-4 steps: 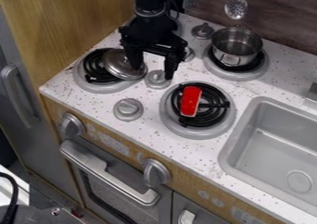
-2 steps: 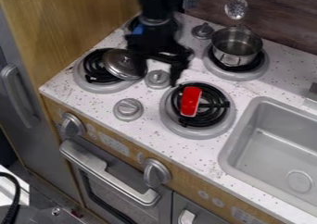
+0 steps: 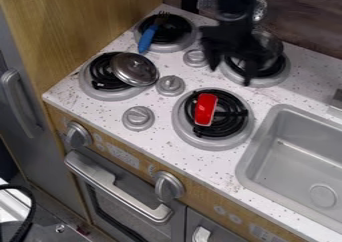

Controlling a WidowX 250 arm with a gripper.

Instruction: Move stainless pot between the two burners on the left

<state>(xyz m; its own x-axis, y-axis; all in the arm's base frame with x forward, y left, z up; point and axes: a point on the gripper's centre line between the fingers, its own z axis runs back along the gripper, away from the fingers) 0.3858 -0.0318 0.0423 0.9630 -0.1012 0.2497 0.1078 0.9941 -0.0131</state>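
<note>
While the gripper (image 3: 231,76) hangs w/ fingers well apart, nothing seen in its grip, the pot (image 3: 272,46) sits partly behind it on the far R burner (image 3: 284,72), up & R in view; next move prob. needs a shift that way.

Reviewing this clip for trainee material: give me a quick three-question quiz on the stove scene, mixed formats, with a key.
1. Which thing lies on the near right burner, beside the sink?
(a) the metal lid
(b) the red object
(c) a sponge
2. True or false: seen from the camera, the gripper covers part of the stainless pot.
3. Fill in: the utensil on the back left burner has a ___ handle.

Key: 1 b; 2 true; 3 blue.
</note>
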